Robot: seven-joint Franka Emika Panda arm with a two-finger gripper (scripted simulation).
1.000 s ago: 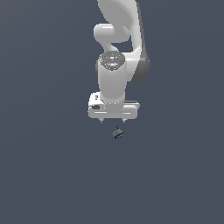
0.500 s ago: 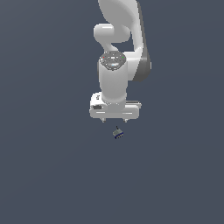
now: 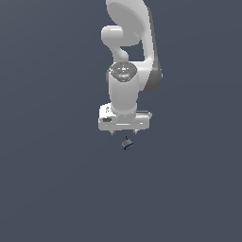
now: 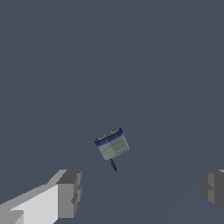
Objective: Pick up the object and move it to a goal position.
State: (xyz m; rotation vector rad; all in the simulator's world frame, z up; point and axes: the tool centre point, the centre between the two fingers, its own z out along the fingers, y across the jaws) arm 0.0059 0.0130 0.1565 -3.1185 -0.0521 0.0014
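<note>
White arm [image 3: 130, 61] hanging over flat slate-grey ground [image 3: 52, 179] — gripper [image 3: 124, 133] pointing down, jaws wide apart, holding nothing. Just beneath the fingertips [image 4: 68, 194], not touching — the object [image 3: 126, 143], grey with a dark blue band.

One white arm [image 3: 128, 56], one hand [image 3: 124, 133] with two fingers [image 4: 69, 194], one small grey-and-blue object [image 3: 127, 143].

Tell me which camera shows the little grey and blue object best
The wrist view: the object is large enough to show its grey body, dark blue band and a thin dark stub. In the exterior view it is just a speck below the gripper.
</note>
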